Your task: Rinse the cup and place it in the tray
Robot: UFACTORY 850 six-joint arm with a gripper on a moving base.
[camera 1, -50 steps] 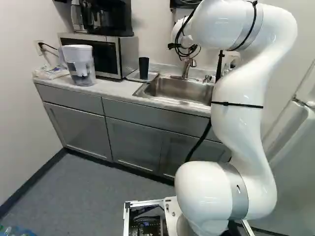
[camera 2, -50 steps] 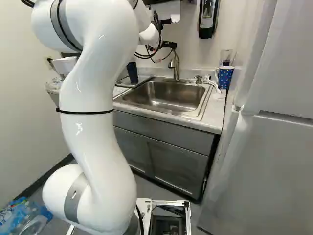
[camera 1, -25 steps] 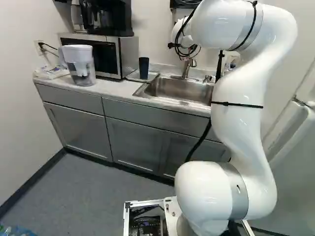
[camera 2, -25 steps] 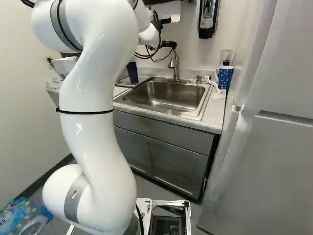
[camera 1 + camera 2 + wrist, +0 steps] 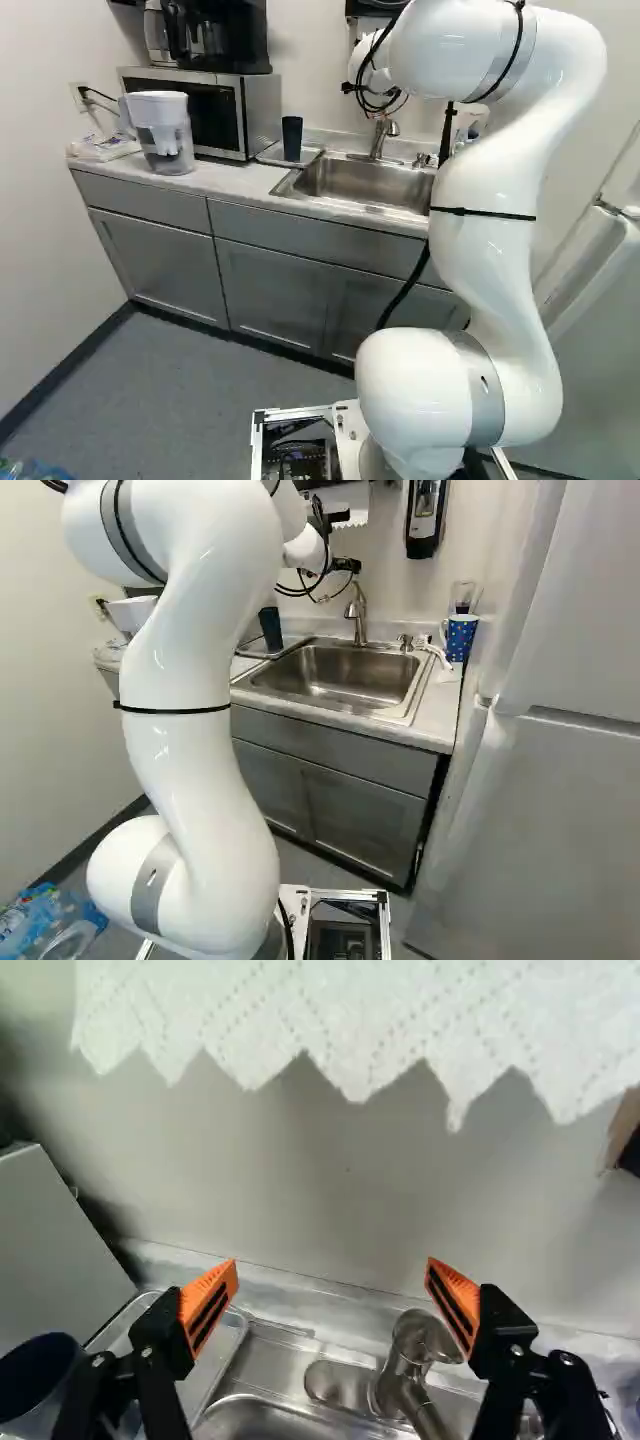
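High in front of the faucet, the black end of my gripper (image 5: 345,566) shows only in part in the right base view. In the wrist view my gripper (image 5: 333,1285) is open, its orange pads far apart with nothing between them. A dark blue cup (image 5: 292,138) stands upright at the tray (image 5: 268,154), left of the sink (image 5: 360,185). The wrist view shows this cup (image 5: 38,1375) beside one finger, along with the tray's rim (image 5: 236,1332). The faucet (image 5: 415,1345) is near the other finger, on the sink's back ledge.
Right of the sink stand a blue dotted mug (image 5: 461,638) and a clear glass (image 5: 462,595). A paper towel (image 5: 350,1020) hangs ahead of the gripper. A microwave (image 5: 215,110) and water pitcher (image 5: 163,130) are on the counter, a fridge (image 5: 530,810) at the right.
My arm's upper part has shifted very slightly, and the wrist end sits a touch higher near the paper towel. The base, cup and tray have stayed where they were.
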